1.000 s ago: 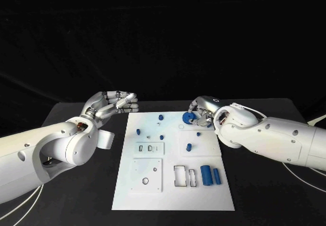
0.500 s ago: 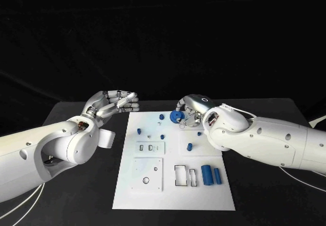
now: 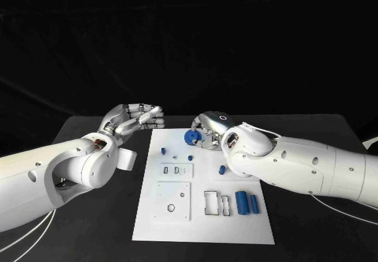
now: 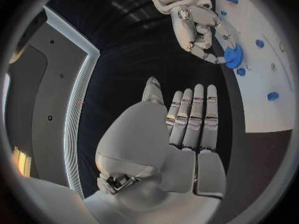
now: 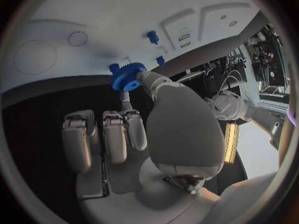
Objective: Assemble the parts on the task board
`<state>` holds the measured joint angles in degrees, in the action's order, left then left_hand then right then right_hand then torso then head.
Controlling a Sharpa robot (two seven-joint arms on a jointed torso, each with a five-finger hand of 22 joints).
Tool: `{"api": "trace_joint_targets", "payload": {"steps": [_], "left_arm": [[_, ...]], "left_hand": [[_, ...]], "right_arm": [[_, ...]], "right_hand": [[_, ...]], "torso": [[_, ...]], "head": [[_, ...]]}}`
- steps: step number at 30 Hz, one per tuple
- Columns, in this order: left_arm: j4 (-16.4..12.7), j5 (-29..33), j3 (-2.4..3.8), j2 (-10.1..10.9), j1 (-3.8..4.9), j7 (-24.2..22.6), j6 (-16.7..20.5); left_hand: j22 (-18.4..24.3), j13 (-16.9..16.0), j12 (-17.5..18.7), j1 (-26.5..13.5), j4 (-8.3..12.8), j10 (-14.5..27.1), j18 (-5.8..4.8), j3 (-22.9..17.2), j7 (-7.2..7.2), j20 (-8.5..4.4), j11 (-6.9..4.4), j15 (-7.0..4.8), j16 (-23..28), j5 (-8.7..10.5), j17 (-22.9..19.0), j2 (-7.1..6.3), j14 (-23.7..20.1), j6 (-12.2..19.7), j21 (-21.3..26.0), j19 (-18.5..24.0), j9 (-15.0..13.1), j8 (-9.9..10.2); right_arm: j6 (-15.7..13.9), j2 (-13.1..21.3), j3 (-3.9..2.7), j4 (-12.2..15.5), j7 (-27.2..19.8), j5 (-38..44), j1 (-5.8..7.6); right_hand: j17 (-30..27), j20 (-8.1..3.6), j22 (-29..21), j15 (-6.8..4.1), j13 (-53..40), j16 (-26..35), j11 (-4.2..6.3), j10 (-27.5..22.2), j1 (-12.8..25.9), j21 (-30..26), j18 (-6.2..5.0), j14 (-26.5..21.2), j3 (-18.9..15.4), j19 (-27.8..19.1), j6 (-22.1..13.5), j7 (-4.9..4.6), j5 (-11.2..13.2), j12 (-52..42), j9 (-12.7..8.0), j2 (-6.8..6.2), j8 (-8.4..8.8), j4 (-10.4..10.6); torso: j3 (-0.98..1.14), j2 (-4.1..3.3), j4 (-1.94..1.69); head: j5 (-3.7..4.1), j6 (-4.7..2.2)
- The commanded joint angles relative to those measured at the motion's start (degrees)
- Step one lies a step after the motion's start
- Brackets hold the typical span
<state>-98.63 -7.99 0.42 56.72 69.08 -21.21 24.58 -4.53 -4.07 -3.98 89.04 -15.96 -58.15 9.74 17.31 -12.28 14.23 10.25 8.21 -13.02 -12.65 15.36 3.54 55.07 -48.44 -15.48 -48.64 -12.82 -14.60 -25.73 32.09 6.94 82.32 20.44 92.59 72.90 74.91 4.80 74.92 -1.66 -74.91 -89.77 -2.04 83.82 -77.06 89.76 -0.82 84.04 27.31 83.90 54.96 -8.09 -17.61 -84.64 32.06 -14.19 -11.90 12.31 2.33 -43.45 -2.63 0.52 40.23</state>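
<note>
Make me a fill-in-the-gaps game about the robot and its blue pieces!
1. The right hand holds a blue ____ with teeth around its rim.
2. The left hand holds ____.
3. Two blue cylinders lie on the white task ____.
4. The table under the task board is coloured ____.

Missing words: gear; nothing; board; black

blue gear (image 3: 190,136) — pinched in right hand (image 3: 206,131) | above task board (image 3: 203,218) far edge

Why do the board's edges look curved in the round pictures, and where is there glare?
Left wrist view: fisheye bends the white task board edge. Right wrist view: same bending; the blue toothed gear stays sharp. Head view: straight edges, bright glint on the right hand.
</note>
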Motion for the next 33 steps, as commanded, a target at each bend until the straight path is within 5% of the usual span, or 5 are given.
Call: {"api": "trace_joint_targets", "payload": {"steps": [1, 33], "left_arm": [[-0.08, 0.14, 0.06, -0.18, 0.07, -0.42, -1.07], [-0.31, 0.14, 0.07, -0.07, 0.09, -0.17, -1.13]], "left_hand": [[0.05, 0.09, 0.31, -0.16, -0.07, 0.37, 0.65, 0.31, -0.19, 0.1, -0.1, -0.05, 0.35, 0.33, 0.05, 0.53, -0.47, 0.31, 0.34, -0.28, -0.05, 0.36], [0.14, 0.09, 0.3, -0.07, -0.05, 0.46, 0.65, 0.58, -0.21, 0.11, -0.06, -0.03, 0.51, 0.34, 0.22, 0.7, -0.48, 0.36, 0.44, -0.35, -0.17, 0.44]], "right_arm": [[0.61, -1.13, 0.1, -1.25, -0.42, 0.72, -0.47], [0.73, -6.22, 0.27, -7.53, -0.79, 0.78, -2.02]], "right_hand": [[15.09, -0.33, 15.08, -0.29, -9.73, -0.23, 0.4, 1.89, 0.12, 0.24, 0.82, 5.96, 0.36, 6.1, 2.07, 2.03, 0.08, -0.35, 0.41, 0.52, -0.31, -0.05], [15.09, 0.07, 15.08, 0.32, -8.22, -0.23, -0.4, 0.46, 3.01, 0.24, 0.82, 5.96, 1.16, 6.1, -0.21, 1.08, 2.33, 1.22, -0.39, -0.59, 1.64, -0.77]], "torso": [[0.0, -0.02, 0.01], [0.08, -0.04, 0.1]], "head": [[-0.21, 0.1], [-0.96, 0.51]]}}
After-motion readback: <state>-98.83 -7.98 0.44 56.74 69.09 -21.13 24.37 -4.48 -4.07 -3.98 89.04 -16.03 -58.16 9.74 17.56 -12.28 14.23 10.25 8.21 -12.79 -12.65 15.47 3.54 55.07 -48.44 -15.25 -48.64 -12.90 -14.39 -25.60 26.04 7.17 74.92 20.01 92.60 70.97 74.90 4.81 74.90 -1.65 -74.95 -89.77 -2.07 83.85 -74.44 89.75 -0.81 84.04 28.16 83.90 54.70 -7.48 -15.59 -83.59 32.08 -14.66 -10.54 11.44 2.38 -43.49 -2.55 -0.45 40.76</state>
